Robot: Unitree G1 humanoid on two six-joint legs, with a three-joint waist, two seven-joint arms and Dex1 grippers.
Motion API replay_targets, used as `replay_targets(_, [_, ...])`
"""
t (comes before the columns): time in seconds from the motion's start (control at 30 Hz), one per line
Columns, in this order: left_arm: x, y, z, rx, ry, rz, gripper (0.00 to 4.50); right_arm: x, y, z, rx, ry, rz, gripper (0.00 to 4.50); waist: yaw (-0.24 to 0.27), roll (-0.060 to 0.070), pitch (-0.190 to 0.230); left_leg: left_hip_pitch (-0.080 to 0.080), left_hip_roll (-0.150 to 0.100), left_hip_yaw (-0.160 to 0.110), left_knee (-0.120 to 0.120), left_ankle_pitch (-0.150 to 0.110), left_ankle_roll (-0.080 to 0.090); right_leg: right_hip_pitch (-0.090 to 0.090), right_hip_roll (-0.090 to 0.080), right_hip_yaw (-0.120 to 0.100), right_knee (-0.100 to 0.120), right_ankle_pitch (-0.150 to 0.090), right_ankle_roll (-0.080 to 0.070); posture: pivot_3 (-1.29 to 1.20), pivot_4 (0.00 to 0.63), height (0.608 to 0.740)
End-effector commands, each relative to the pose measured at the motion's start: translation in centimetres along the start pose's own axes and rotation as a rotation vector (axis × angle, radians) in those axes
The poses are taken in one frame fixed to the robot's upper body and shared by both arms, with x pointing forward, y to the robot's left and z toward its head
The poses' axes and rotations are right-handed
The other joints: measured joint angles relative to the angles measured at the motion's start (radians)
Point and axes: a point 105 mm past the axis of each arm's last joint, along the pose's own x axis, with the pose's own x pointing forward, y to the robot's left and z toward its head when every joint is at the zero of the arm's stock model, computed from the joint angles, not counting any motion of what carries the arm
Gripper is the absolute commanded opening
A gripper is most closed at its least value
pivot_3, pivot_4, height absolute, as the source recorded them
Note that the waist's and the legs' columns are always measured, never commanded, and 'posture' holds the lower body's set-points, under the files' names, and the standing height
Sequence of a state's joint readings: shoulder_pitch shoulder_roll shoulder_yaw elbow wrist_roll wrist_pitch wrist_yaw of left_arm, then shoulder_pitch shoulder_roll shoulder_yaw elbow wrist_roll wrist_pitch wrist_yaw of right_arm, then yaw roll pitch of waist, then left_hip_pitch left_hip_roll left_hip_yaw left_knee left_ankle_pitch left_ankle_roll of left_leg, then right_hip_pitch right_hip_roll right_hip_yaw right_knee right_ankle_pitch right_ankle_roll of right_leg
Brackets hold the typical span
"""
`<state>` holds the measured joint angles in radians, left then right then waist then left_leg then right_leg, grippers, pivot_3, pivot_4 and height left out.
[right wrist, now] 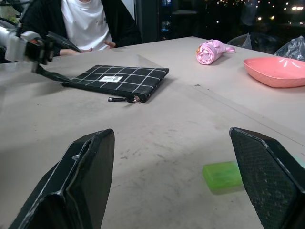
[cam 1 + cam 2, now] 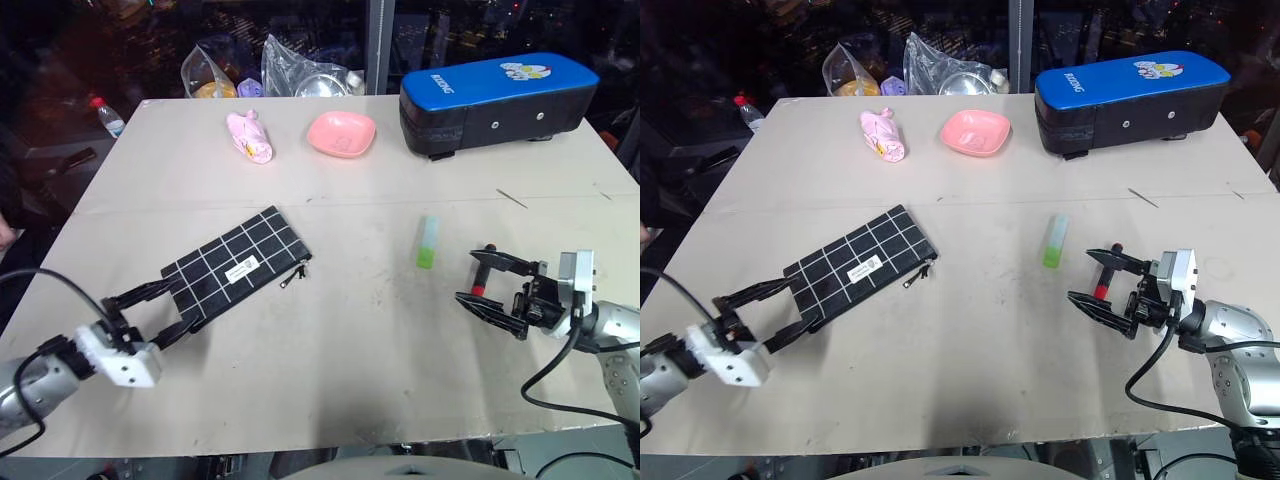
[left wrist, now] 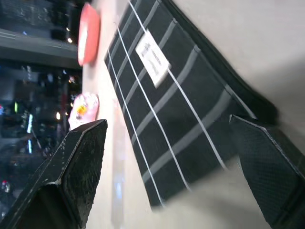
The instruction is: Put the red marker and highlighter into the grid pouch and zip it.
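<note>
currently you have the grid pouch (image 2: 238, 264) lying flat on the bench (image 2: 340, 350), left of centre, with its white label facing up and its zipper pull (image 2: 295, 275) resting on the bench at its right end. your left end effector (image 2: 160, 310) is released, with its two black fingers spread wide and set at the pouch's near-left end; one finger (image 2: 183, 331) lies at the pouch's near edge, but you cannot tell whether it touches the fabric. the highlighter (image 2: 427, 242) lies on the bench right of centre, well apart from the pouch, its bright green end toward you. your right end effector (image 2: 483, 290) is also released, its fingers held apart and pointing left over the bench, near and to the right of the highlighter. the red marker (image 2: 479, 289) shows as a small red and black piece between these fingers; you cannot tell whether it is touched.

at the far side of the bench you see a pink bundle (image 2: 250, 137), a pink dish (image 2: 341, 133) and a blue-and-black case (image 2: 495, 102) at the far right. clear plastic bags (image 2: 300, 70) and a bottle (image 2: 108, 117) sit beyond the far edge. in the right wrist view a person (image 1: 88, 21) in a white top and dark jacket sits beyond the pouch.
</note>
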<state>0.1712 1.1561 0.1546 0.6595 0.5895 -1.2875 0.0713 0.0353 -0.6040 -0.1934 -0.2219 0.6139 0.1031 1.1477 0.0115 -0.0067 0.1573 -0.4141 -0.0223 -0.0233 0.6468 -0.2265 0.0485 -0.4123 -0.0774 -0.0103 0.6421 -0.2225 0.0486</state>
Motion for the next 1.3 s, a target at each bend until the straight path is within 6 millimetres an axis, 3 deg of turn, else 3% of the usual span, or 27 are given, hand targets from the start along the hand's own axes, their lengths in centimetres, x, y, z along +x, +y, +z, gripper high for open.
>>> replay_targets(0.03, [-1.6,-0.6,-0.2,-0.004,0.023,-0.038,4.19,0.3,0.1,1.0,-0.044,-0.033,0.012,3.90,0.002,0.000,0.000,0.000,0.000,0.000,0.000,0.000,0.000,0.000,0.000,0.000,0.000,0.000,0.000,0.00,0.150,0.734])
replay_targets(0.33, [-0.8,-1.4,-0.5,0.004,0.032,-0.045,4.19,0.8,0.0,0.9,-0.045,-0.045,0.025,3.90,0.005,0.000,-0.001,0.000,0.000,0.000,0.000,0.000,0.000,0.000,0.000,-0.001,0.000,0.000,0.000,0.00,0.150,0.734])
replay_targets(0.5, [0.8,-1.3,-1.5,0.004,0.057,-0.013,4.19,0.7,0.0,1.0,-0.051,-0.046,0.017,3.90,0.019,0.006,-0.004,0.000,0.000,0.001,0.001,0.000,0.000,0.002,-0.002,-0.004,0.001,0.000,0.000,0.00,0.150,0.734])
replay_targets(0.73, [3.9,0.5,-1.8,-0.008,0.035,0.080,4.19,0.4,0.1,1.1,-0.058,-0.045,-0.001,3.90,0.044,0.010,-0.006,0.000,0.008,0.012,0.005,0.001,0.000,0.005,-0.001,-0.017,0.004,0.000,0.001,0.00,0.150,0.734])
replay_targets(1.3, [8.3,2.9,1.9,0.043,-0.171,0.128,4.19,0.7,-0.1,1.1,-0.064,-0.057,-0.015,3.90,0.018,0.006,-0.006,0.000,0.015,0.020,0.007,0.001,0.000,0.007,0.005,-0.015,0.003,-0.001,0.002,0.00,0.150,0.734])
